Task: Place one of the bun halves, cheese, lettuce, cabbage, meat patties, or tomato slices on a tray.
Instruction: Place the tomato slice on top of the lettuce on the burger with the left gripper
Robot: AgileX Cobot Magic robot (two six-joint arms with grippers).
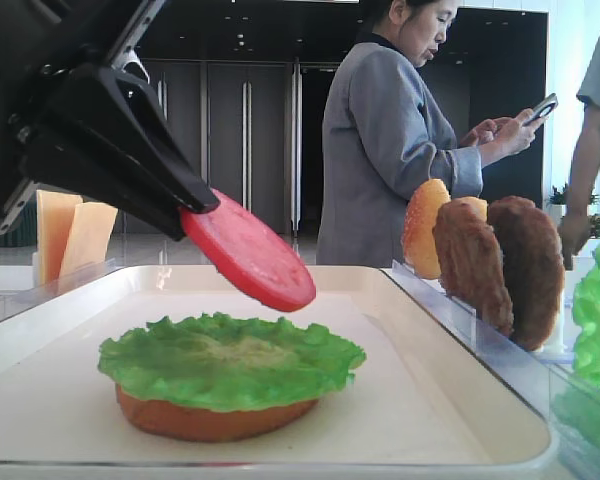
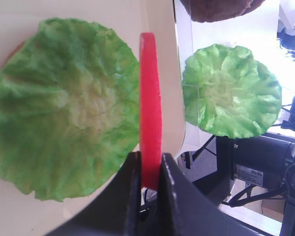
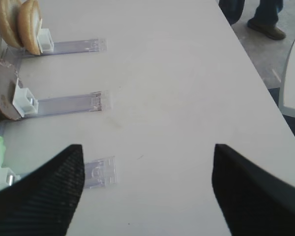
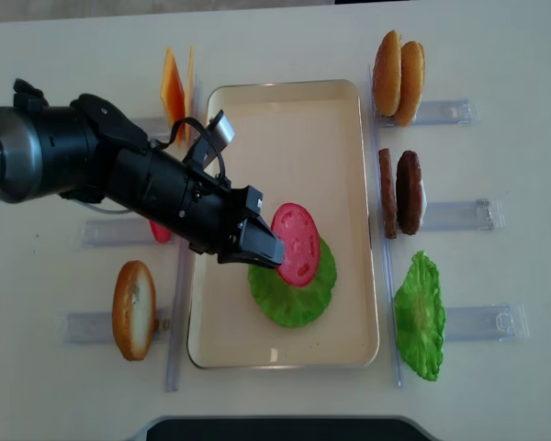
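Red tomato slice (image 4: 297, 243) sits clamped in the left end effector (image 4: 268, 248) above the lettuce (image 4: 292, 292) on the tray (image 4: 285, 110).

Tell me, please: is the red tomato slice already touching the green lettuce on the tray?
Apart. The high exterior view shows the tomato slice, clamped in the left gripper, tilted with clear tray visible between it and the lettuce.
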